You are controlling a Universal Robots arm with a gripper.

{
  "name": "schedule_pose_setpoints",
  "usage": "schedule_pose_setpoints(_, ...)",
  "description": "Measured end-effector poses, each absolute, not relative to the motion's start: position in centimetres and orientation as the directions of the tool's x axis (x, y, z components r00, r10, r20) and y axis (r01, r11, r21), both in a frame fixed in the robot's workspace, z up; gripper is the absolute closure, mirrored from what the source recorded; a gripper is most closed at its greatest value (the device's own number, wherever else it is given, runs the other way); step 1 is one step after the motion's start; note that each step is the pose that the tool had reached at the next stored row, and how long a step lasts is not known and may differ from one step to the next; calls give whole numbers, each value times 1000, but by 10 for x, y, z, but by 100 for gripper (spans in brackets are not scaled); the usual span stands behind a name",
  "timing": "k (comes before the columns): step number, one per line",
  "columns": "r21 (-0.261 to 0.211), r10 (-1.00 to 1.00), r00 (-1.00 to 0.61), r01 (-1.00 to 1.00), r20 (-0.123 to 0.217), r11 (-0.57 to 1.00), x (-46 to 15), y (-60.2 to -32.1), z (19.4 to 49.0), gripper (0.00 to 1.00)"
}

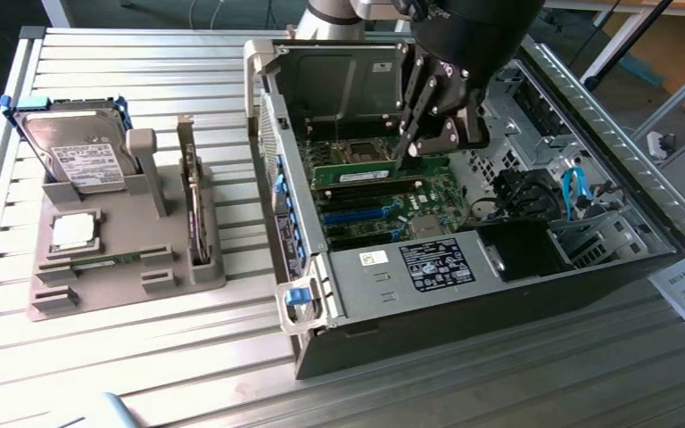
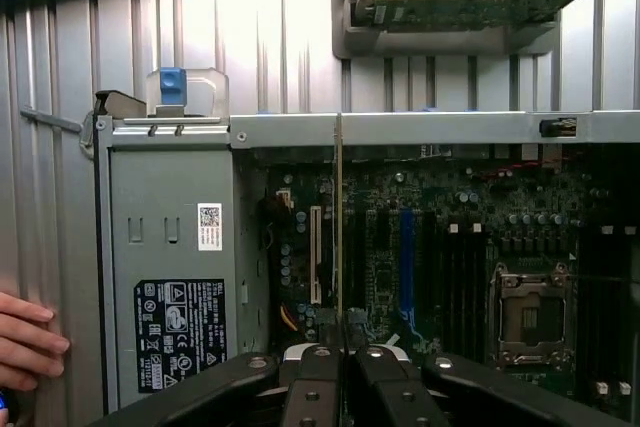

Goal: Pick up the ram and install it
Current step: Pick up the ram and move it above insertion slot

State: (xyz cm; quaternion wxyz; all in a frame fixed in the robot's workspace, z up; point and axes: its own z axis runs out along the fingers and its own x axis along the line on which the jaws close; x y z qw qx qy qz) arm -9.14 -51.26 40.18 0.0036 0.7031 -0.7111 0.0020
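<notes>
The ram [image 1: 373, 171] is a long thin green stick, held level above the open computer case [image 1: 605, 143], well clear of the motherboard [image 1: 378, 209]. My gripper [image 1: 414, 153] is above the case and is shut on the ram. In the wrist view the ram [image 2: 338, 227] appears edge-on as a thin line running out from between the black fingers [image 2: 316, 372] of the gripper [image 2: 345, 347]. The ram touches no slot. The black memory slots [image 2: 460, 277] lie beside the empty processor socket [image 2: 528, 317].
A grey parts tray [image 1: 117, 285] at the exterior view's left holds a hard disk [image 1: 75, 147], a silver processor [image 1: 72, 230], a second green stick [image 1: 104, 261] and an upright expansion card [image 1: 200, 205]. A person's hand [image 2: 25, 342] rests by the power supply [image 2: 170, 277].
</notes>
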Motion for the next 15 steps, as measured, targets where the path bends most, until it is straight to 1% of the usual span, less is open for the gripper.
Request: schedule_pose_setpoints(15, 2, -1000, -11, -1000, 8, 11, -50, -516, 402, 88)
